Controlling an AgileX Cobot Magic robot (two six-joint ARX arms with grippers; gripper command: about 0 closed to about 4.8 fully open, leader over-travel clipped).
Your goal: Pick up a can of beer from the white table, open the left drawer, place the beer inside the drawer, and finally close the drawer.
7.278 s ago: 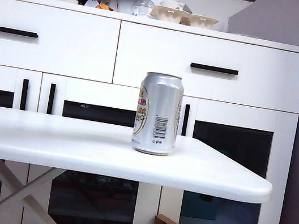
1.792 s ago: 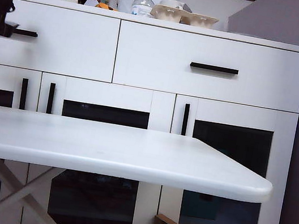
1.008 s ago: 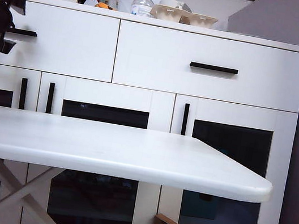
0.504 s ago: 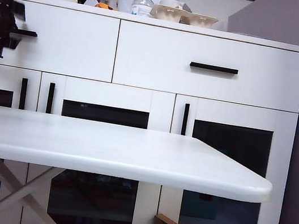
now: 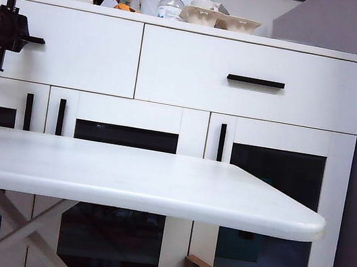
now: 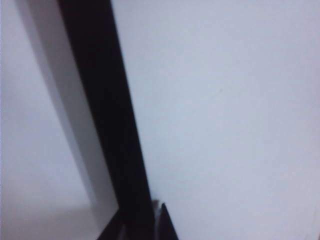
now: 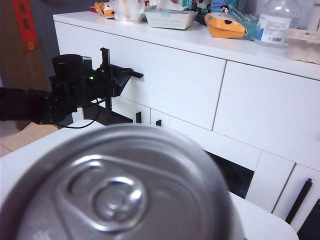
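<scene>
I see the left pincer [image 5: 7, 33] now narrowed onto the black handle [image 6: 107, 125] of the left drawer [image 5: 76, 48], having stood wide a second ago. The right pincer holds the can of beer [image 7: 117, 185], off the white counter [image 5: 137, 178].

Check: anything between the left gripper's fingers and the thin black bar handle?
Nothing: the left gripper is shut on the handle; left wrist view shows fingers touching it.
</scene>
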